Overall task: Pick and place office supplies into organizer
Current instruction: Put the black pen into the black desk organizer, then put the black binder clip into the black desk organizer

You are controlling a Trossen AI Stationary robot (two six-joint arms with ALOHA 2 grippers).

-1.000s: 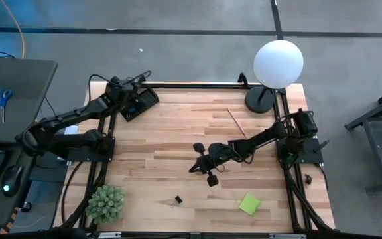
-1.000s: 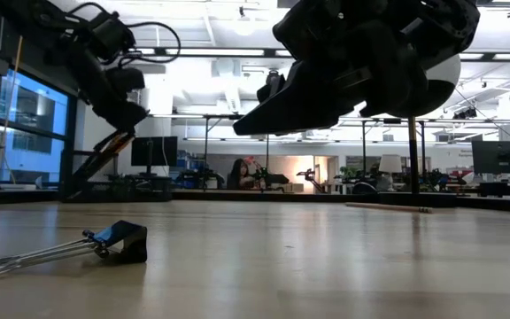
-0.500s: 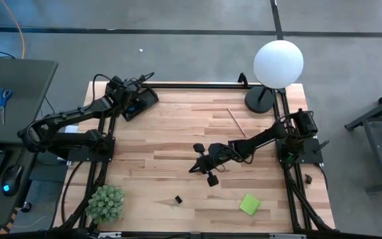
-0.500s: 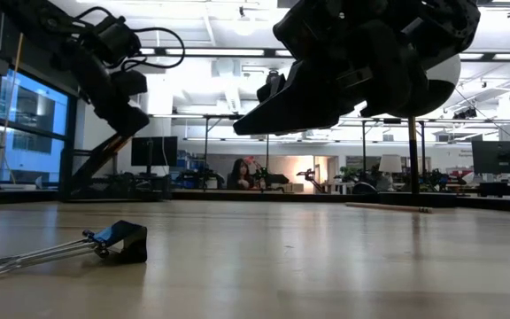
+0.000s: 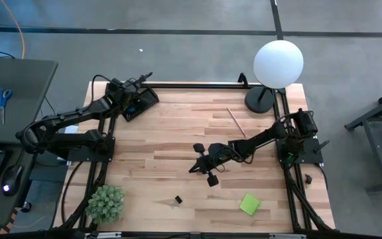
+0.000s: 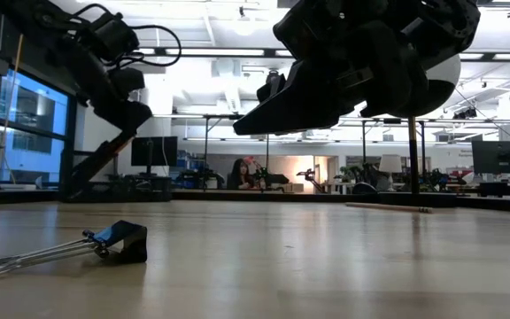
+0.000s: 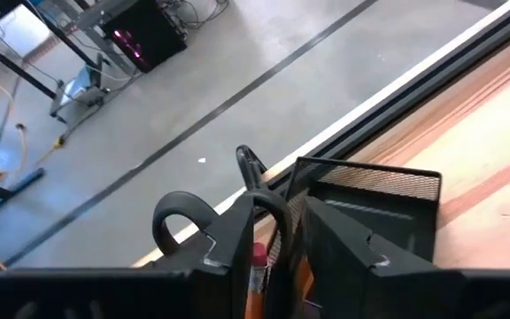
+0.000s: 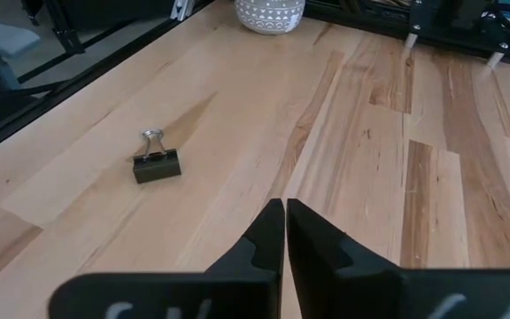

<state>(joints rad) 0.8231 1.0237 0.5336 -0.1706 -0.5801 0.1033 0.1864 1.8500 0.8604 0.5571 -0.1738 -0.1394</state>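
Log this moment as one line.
left tool: over black mesh organizer, part open around black-handled scissors | right tool: shut, empty, mid-table | loose: black binder clip, green sticky-note pad

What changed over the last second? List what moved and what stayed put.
Only the left gripper shifted slightly above the organizer at the table's far left corner, now part open around black-handled scissors. The right gripper, binder clip, sticky-note pad and wooden pencil stayed put.
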